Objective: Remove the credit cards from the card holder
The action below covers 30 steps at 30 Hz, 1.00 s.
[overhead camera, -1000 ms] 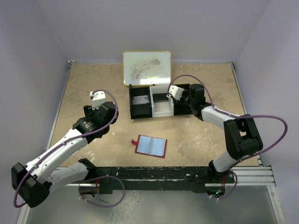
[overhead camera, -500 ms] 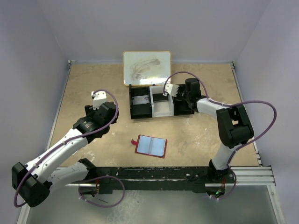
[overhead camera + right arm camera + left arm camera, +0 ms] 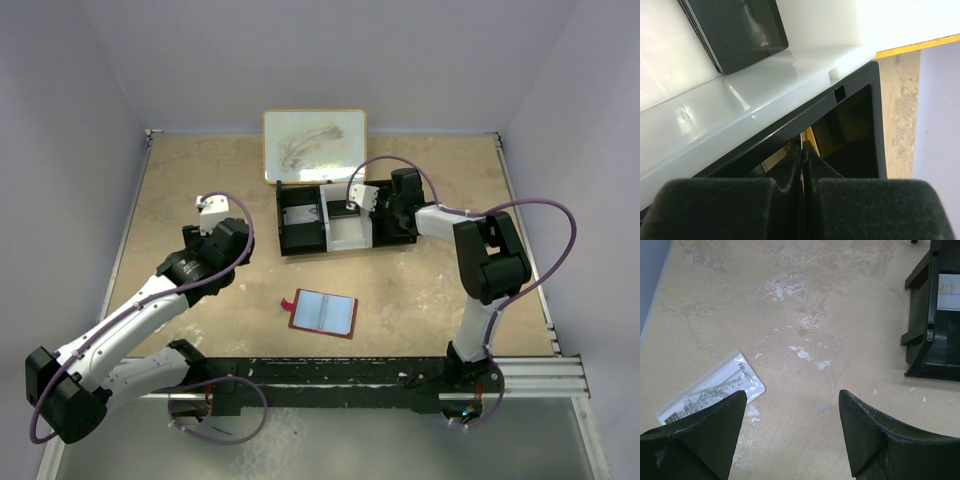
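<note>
The card holder (image 3: pixel 323 313) lies open and flat on the table (image 3: pixel 190 170), near the middle of its near edge. Its red cover faces down, its pale blue sleeves face up, and its small red tab points left. Neither arm touches it.

The left gripper (image 3: pixel 791 396) hangs released, its two dark fingers (image 3: pixel 705 435) spread wide over bare tabletop, left of the tray and well apart from the card holder. A pale printed card (image 3: pixel 712 390) lies flat on the table just beyond the left finger, partly hidden by it.

The black tray (image 3: pixel 298 232) sits farther back, right of centre, with a white middle compartment (image 3: pixel 345 232). A whiteboard (image 3: pixel 314 146) stands tilted just behind it. In the left wrist view, a light card (image 3: pixel 949 292) printed "VIP" rests in the tray's left compartment.

The right gripper (image 3: pixel 803 150) is clenched, its pads pressed together. It reaches over the tray from the right, with its tips down at the black wall beside the white compartment. A stack of dark cards (image 3: pixel 735 30) lies in that white compartment. Something pale yellow (image 3: pixel 808 136) shows right at the tips; I cannot tell whether the gripper touches it.
</note>
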Motion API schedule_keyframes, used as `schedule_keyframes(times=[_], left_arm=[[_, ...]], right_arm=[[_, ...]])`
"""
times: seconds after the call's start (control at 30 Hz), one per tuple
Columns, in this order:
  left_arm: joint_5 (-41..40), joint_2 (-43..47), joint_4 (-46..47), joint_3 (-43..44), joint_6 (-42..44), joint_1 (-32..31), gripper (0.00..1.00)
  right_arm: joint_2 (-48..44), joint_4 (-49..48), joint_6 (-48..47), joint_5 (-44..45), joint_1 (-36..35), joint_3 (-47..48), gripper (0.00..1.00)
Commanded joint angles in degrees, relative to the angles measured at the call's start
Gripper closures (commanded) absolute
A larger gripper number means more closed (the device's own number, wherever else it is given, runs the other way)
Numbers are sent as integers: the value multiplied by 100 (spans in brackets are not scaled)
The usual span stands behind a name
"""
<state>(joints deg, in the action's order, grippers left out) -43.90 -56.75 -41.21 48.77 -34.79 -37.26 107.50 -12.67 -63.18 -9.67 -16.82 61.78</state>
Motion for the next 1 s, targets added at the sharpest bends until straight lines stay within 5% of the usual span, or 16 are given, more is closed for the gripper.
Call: schedule_keyframes(times=[0.0,0.17,0.53,0.97], left_arm=[[21,-31,176,0,121,17,28],[31,-50,175,-4,123,17,28],[155,-162,175,0,173,19,29],[246,-213,199,-8,193,17,29]], right_arm=[[3,2,-53,-28,31,209,100],[3,-21,12,86,30,168,98],[127,297,180,154,35,246,72],[-28,168,450,310,43,157,54]])
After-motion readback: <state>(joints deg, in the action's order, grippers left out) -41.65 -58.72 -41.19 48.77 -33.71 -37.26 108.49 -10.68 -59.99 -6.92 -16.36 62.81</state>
